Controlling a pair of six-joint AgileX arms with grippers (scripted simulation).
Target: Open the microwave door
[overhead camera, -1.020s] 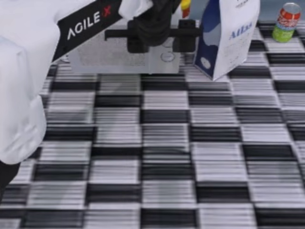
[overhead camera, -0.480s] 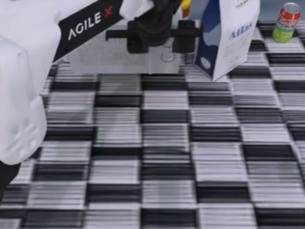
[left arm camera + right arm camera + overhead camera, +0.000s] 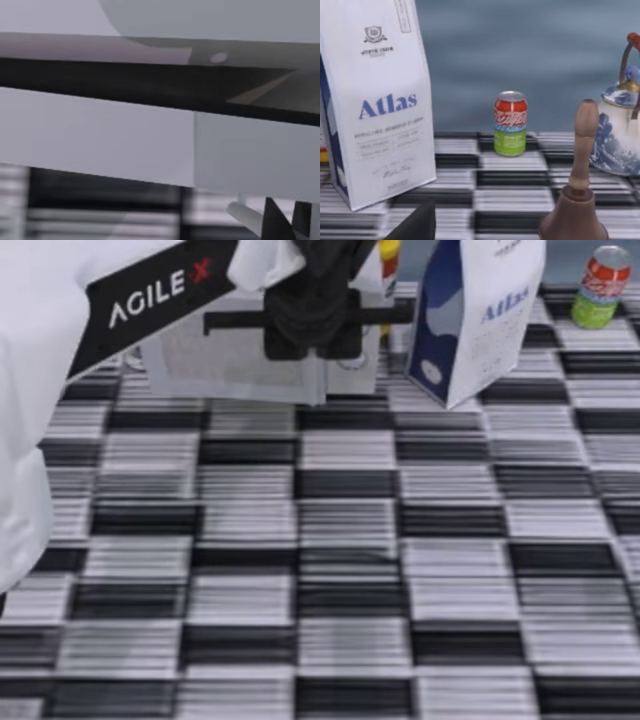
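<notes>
From the top view, my left arm reaches across from the left side to the far edge of the table, and the left gripper [image 3: 312, 318] hangs over the front of the microwave [image 3: 240, 350], at the microwave door [image 3: 235, 365]; whether its fingers are released or clenched I cannot tell. The left wrist view shows grey panels and a dark gap, very near, with the checkered table along the bottom and a pale rod and dark pointed tips at the bottom right. The right wrist view shows a carton [image 3: 372, 100], a can [image 3: 510, 123], a bell [image 3: 576, 200] and a teapot [image 3: 622, 130].

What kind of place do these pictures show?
Probably a rendered tabletop test scene, not a real kitchen: a checkered black-and-white table holds a microwave, a blue-and-white "Atlas" carton, a soda can, a bell and a teapot before a plain backdrop.
</notes>
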